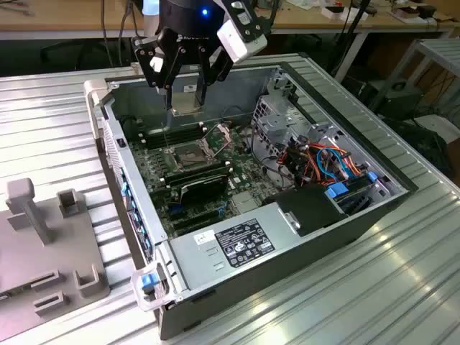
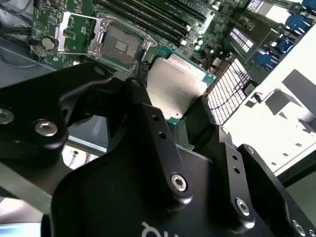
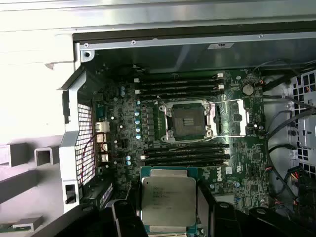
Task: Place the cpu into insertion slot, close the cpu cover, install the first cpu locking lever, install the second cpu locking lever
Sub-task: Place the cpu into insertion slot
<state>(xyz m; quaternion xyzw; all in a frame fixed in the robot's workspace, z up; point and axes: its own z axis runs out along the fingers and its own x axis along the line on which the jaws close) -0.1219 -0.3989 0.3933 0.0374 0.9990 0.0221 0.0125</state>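
We see the black-fingered gripper (image 1: 184, 92) clamped on the cpu (image 1: 186, 106), its fingers pressed to opposite edges of the chip. It holds the chip flat in the air above the open computer case (image 1: 338, 241), clear of the green motherboard (image 1: 154, 183). In both wrist views the cpu (image 3: 168, 200) shows a dull, brushed silver lid on a teal-edged base. Its top bears faint lines of fine print, too small for us to make out. The insertion slot (image 3: 189, 120) lies bare on the board, a dark square pin field inside a bright metal rim. The cpu cover (image 3: 236, 116), a thin grey metal frame with a wide window, is swung open and lies beside it. Long black memory slots (image 3: 182, 84) run in rows on both sides of the socket. A black-and-white printed label (image 1: 244, 242) sits on the grey power-supply box nearest the exterior camera. The case rests on a ribbed metal table (image 1: 359, 305).
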